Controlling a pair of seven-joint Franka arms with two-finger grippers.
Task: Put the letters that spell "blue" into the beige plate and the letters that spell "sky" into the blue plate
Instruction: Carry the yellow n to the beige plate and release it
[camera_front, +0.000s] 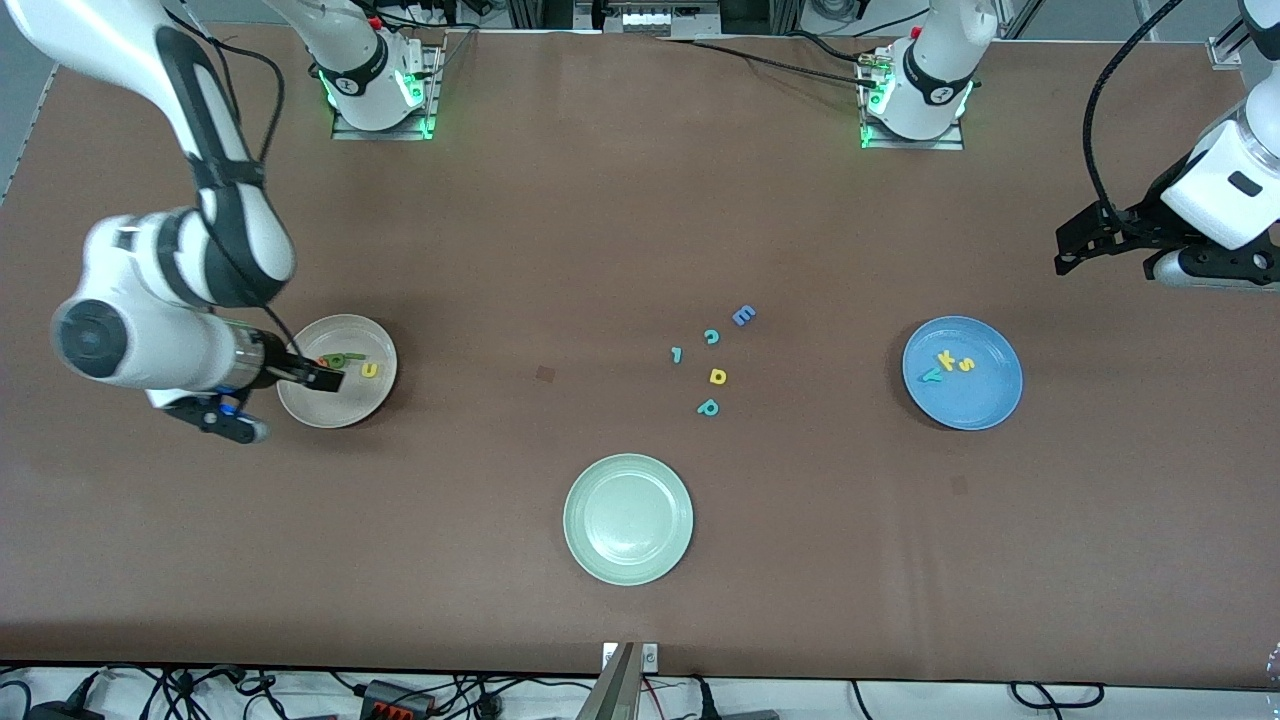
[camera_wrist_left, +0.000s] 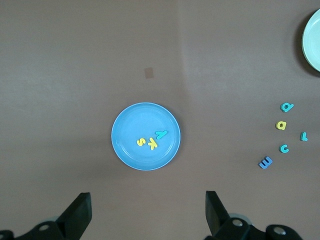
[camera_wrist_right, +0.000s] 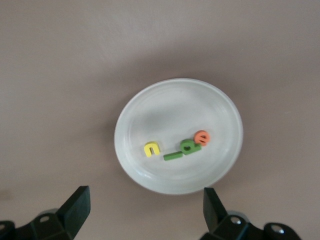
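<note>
Beige plate (camera_front: 340, 405): yellow, green, orange ltrs. Blue plate (camera_front: 985, 400): yellow, teal ltrs.

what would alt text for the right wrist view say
A beige plate on a brown table holds four foam letters: yellow u, dark green bar, light green b, orange e. The right gripper hovers above, fingers open.

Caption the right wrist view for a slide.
Open right gripper above the beige plate holding yellow u, green letters, orange e.

High front overview, wrist views straight down
</note>
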